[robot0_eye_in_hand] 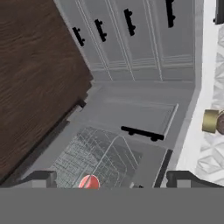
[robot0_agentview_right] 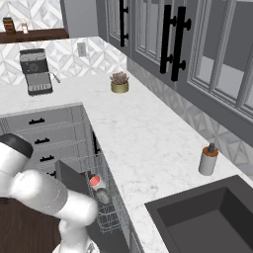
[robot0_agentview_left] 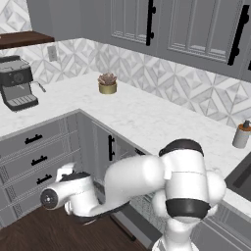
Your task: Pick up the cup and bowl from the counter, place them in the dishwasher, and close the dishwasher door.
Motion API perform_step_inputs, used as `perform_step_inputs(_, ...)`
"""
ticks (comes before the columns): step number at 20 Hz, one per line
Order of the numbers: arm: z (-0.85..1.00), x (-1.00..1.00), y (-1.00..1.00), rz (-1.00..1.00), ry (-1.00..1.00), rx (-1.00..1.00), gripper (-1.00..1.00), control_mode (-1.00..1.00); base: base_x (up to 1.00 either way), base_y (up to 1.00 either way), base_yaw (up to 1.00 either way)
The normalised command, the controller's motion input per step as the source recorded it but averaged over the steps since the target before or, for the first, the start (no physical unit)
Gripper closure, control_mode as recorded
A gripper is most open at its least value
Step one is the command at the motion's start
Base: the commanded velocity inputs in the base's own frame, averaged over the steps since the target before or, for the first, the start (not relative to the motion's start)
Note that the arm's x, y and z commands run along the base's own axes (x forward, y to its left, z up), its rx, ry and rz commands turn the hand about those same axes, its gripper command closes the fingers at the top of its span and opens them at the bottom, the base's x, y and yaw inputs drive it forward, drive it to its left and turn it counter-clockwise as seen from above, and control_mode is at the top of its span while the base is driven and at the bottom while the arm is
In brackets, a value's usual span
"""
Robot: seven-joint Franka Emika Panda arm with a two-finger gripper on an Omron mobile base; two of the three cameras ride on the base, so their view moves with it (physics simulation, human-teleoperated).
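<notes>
The cup (robot0_agentview_right: 96,182), grey-white with a red inside, sits in the dishwasher's wire rack (robot0_agentview_right: 109,210). The dark bowl (robot0_agentview_right: 104,196) lies right beside it in the same rack. In the hand view the cup (robot0_eye_in_hand: 89,181) peeks up at the bottom edge, with the rack (robot0_eye_in_hand: 98,153) above it. My gripper (robot0_eye_in_hand: 113,181) hovers out in front of the dishwasher, open wide, with nothing between its fingertips (robot0_eye_in_hand: 43,179). The dishwasher door (robot0_agentview_right: 69,177) stands open, leaning out from the unit towards the floor. The white marble counter (robot0_agentview_right: 143,143) runs above.
On the counter stand a potted plant (robot0_agentview_left: 107,84), a coffee machine (robot0_agentview_left: 17,83) and a pump bottle (robot0_agentview_right: 208,160). A dark sink (robot0_agentview_right: 207,217) lies at the right. Grey drawers (robot0_agentview_left: 34,157) and a narrow cabinet door with a black handle (robot0_eye_in_hand: 142,133) flank the dishwasher. Wooden floor (robot0_eye_in_hand: 35,74) lies in front.
</notes>
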Motion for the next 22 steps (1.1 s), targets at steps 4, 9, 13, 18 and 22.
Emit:
perform_step_inputs(4,-0.74,-0.07,0.58,-0.11,0.0,-0.54,-1.0,-1.0,0.0,0.0,0.0)
perform_step_inputs(9,-0.97,0.0,0.11,-0.17,0.0,-0.41,-1.0,-1.0,0.0,0.0,0.0)
perform_step_inputs(13,-1.0,0.0,0.0,-0.17,0.01,-0.35,-1.0,-1.0,0.0,0.0,0.0)
perform_step_inputs(18,-0.85,0.21,-0.05,-0.18,0.07,-0.24,-1.0,-1.0,0.0,0.0,0.0)
perform_step_inputs(22,-0.72,0.54,-0.09,-0.17,0.07,-0.2,-1.0,-1.0,0.0,0.0,0.0)
